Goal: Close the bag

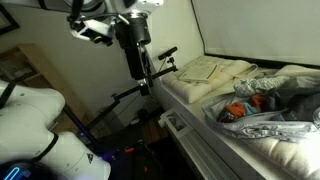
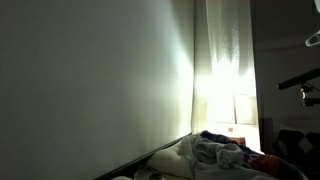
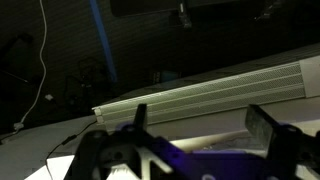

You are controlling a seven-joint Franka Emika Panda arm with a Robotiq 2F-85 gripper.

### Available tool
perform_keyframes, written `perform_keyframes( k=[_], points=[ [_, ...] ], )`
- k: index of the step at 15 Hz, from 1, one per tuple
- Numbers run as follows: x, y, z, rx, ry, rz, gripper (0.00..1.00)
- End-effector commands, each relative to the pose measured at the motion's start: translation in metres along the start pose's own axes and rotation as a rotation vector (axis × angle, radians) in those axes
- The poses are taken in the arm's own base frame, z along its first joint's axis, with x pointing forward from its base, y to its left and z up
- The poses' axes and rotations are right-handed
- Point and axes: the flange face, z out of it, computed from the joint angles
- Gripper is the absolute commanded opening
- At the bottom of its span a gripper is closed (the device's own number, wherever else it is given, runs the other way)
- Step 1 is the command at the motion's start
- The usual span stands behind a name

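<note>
**Wrist view:** the fingers (image 3: 262,128) of the gripper (image 3: 200,125) are spread wide with nothing between them. They sit above a ribbed white rail (image 3: 220,85).

**Exterior view:** the gripper hangs from the wrist and points downward, just off the near edge of the bed (image 1: 250,150). The white links of the arm (image 1: 40,125) rise from the lower left and bend over at the top. The bag (image 1: 275,105) lies crumpled on the bed, well apart from the gripper. Orange items show in it, and a folded cloth (image 1: 212,70) lies beside it.
</note>
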Motion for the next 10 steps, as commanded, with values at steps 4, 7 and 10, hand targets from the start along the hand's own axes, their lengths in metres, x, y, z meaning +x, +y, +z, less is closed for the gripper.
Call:
perform_keyframes(
  k=[4, 7, 10],
  points=[
    [0.004, 0.002, -0.009, -0.003, 0.009, -0.002, 1.0],
    [0.008, 0.01, -0.025, 0.003, 0.022, -0.002, 1.0],
    [0.014, 0.024, -0.051, 0.005, 0.042, 0.002, 1.0]
  ],
)
